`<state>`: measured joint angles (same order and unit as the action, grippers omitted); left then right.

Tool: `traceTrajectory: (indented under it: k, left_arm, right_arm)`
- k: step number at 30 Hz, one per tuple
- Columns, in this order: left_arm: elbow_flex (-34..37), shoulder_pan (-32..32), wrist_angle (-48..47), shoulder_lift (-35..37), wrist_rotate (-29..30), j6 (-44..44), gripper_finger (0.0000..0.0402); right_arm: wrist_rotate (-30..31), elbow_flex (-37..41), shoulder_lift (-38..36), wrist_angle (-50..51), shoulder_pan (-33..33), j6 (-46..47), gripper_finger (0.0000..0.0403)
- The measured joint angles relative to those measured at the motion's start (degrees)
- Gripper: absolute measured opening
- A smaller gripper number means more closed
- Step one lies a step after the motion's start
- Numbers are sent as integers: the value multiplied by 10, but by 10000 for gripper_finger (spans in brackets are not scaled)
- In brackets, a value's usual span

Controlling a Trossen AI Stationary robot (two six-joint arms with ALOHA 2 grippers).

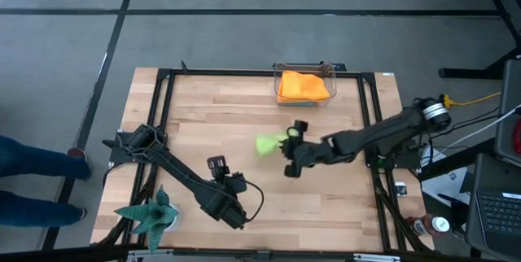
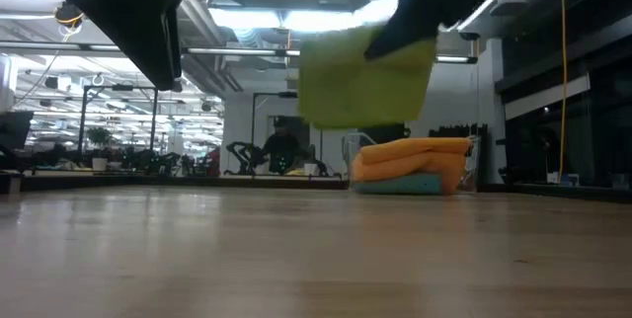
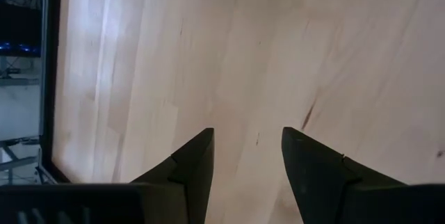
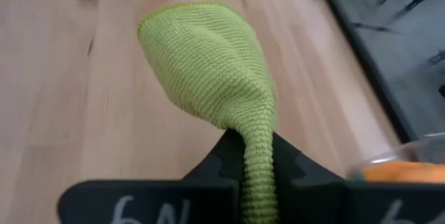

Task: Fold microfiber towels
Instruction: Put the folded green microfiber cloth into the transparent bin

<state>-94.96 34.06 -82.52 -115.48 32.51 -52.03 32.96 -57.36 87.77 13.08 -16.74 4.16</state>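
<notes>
A lime green microfiber towel (image 1: 267, 143) (image 2: 363, 83) hangs in the air over the middle of the table, with my right gripper (image 1: 287, 138) (image 4: 256, 156) shut on it. Two orange towels (image 1: 303, 85) lie stacked on a teal one (image 2: 405, 186) in a clear bin (image 1: 327, 99) at the far edge. My left gripper (image 1: 217, 166) (image 3: 247, 158) hovers open over bare wood near the front, with nothing between its fingers. My right gripper pinches a gathered, bunched part of the green towel (image 4: 254, 132) between its two fingers (image 4: 292, 165). The fingers slant downward, coming from the table's right. The rest of the cloth billows out past the fingertips and hangs slack, lifted clear of the table.
A dark green spiky plant figure (image 1: 151, 211) stands at the near left corner. A black frame (image 1: 167, 115) runs along the table's edges. Bare wood (image 1: 244, 115) lies between the two arms and the bin.
</notes>
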Motion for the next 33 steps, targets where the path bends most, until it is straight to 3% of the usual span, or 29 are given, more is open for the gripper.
traceTrajectory:
  k: [9,18,28,33]
  left_arm:
    - [0,-3,15,0,0,1,161]
    - [0,-3,16,0,0,1,161]
    - [0,-18,16,0,0,16,161]
    - [0,-29,16,0,0,16,161]
  right_arm:
    - [4,0,-119,80,42,-43,22]
    - [-2,-1,-201,163,137,-111,22]
    - [-170,-1,-207,131,371,-232,22]
    - [-226,-2,-190,85,466,-274,22]
